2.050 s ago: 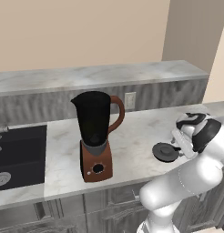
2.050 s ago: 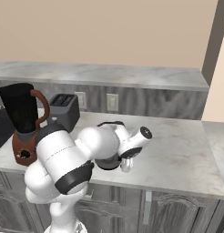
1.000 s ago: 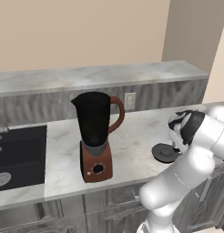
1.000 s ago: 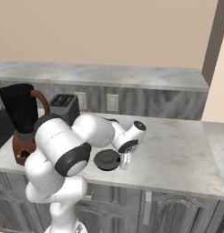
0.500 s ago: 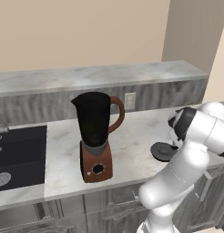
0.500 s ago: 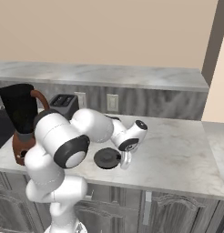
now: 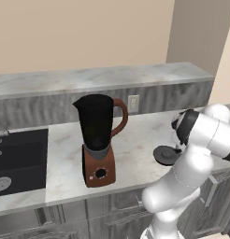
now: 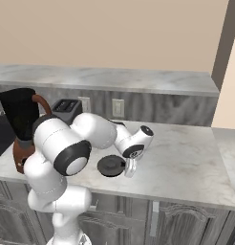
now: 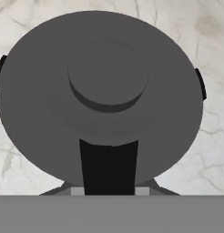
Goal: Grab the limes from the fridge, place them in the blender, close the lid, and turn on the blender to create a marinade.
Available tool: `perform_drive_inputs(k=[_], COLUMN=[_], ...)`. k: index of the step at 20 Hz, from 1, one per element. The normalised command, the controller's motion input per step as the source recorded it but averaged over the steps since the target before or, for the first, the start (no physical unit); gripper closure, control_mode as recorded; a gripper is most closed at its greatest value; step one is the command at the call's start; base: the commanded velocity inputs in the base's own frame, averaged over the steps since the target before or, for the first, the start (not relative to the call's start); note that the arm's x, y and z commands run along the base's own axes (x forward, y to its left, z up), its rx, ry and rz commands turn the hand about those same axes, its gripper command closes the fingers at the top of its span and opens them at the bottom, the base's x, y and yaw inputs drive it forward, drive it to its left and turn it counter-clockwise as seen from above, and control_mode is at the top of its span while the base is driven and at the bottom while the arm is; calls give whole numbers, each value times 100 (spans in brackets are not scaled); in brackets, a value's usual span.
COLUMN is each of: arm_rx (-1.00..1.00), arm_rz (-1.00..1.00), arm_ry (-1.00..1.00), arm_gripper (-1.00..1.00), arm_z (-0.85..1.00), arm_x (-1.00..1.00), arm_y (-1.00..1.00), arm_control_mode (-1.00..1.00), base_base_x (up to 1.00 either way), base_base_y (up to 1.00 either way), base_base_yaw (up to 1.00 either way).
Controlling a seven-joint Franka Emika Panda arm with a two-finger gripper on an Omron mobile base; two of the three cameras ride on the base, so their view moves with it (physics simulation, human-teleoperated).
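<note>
The dark round lid (image 7: pixel 166 154) (image 8: pixel 111 166) (image 9: pixel 109 73) lies flat on the marble counter (image 8: pixel 186 162), knob up. My gripper (image 8: pixel 129 169) (image 9: pixel 109 166) points down at the lid's right edge, low over it. In the hand view its two light fingertips sit apart with the lid's dark tab between them, so it is open around the tab. The blender (image 7: pixel 99 135) (image 8: pixel 21 119) stands uncovered to the left, a dark jug on a reddish-brown base. Any limes inside the jug are hidden, and the fridge is out of view.
A grey toaster (image 8: pixel 66 107) sits against the back wall behind my arm. A black sink (image 7: pixel 18 158) is set into the counter left of the blender. A raised marble ledge (image 7: pixel 112 77) runs along the back.
My arm has swung in and the hand, already at the lid's right edge, has shifted slightly with the lid. The lid has shifted slightly to the left; the blender has not moved.
</note>
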Motion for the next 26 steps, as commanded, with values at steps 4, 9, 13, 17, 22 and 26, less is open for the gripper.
perform_drive_inputs(k=[4,9,13,17,22,26], arm_rx=[0,2,5,8,13,14], arm_rz=[0,0,0,0,0,-2], arm_ry=[-3,-7,-8,-4,0,0], arm_gripper=[100,100,100,100,100,100], arm_z=[28,41,32,44,65,64], arm_x=[-2,-5,-4,-2,-5,-15], arm_y=[0,0,0,0,0,0], arm_control_mode=[-100,-100,-100,-100,-100,-100], base_base_x=[0,0,0,0,0,0], base_base_y=[0,0,0,0,0,0], base_base_yaw=[0,0,0,0,0,0])
